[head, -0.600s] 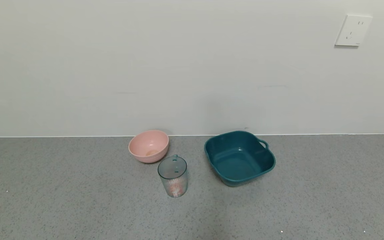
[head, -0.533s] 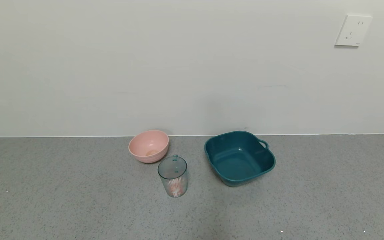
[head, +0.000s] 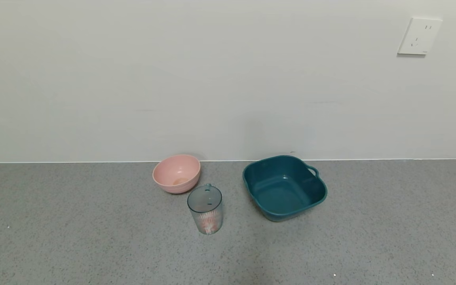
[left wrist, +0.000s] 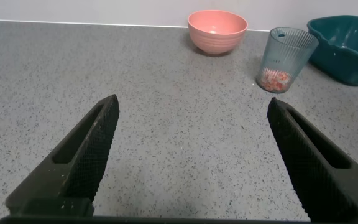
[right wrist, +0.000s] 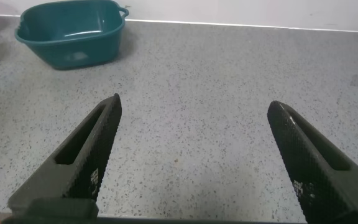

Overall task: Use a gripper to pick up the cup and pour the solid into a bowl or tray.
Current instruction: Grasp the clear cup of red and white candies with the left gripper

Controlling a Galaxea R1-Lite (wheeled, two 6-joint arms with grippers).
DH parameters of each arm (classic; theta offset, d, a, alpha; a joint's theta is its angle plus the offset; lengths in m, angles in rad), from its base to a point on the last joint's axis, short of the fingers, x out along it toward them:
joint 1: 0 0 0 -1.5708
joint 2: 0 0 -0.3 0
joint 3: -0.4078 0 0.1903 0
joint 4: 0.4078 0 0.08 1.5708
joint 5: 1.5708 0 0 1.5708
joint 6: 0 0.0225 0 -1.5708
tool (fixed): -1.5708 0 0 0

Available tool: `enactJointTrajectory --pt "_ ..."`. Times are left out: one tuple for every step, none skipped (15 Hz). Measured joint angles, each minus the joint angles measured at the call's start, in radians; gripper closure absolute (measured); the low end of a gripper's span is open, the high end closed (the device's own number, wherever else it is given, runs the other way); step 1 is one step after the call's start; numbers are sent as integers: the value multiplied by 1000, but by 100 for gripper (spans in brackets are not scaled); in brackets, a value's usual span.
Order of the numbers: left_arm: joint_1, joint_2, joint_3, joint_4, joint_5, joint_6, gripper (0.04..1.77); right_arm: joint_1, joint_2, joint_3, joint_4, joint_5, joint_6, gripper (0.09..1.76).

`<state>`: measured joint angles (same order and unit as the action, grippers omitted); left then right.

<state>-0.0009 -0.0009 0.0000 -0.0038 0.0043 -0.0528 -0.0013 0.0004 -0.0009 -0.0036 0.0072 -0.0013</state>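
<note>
Grey counter (head: 93, 237): cup (head: 206, 209) holds solid (head: 209, 225); basin (head: 284, 186) bare.

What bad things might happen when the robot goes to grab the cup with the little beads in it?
1. The cup is tall and narrow, so a bump from the open left tool might tip it and spill the pieces on the counter.
2. The pink bowl sits just behind the cup and could get knocked.
3. The teal basin stands apart from the cup, so tilting early might drop pieces short of it.

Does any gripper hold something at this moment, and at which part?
Nothing is held. The left gripper and right gripper are open, apart from the cup.
</note>
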Motion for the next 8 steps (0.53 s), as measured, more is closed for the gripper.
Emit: enactJointTrajectory --pt "0 0 0 0 0 0 9 0 0 0 0 0 0 14" --pt "-1 0 0 0 0 2 9 0 0 0 0 0 0 14" --pt "-1 0 0 -1 -1 4 9 0 0 0 0 0 0 14" --pt "-1 0 0 -2 -3 9 9 -1 0 0 0 0 0 14" --pt "-1 0 0 -6 -4 20 9 -1 0 0 0 0 0 14" --pt "0 0 -1 -8 -10 41 9 -1 0 0 0 0 0 14" --pt "0 0 -8 -5 -19 53 9 -1 0 0 0 0 0 14" --pt "0 0 -24 4 -36 58 9 0 0 0 0 0 0 14"
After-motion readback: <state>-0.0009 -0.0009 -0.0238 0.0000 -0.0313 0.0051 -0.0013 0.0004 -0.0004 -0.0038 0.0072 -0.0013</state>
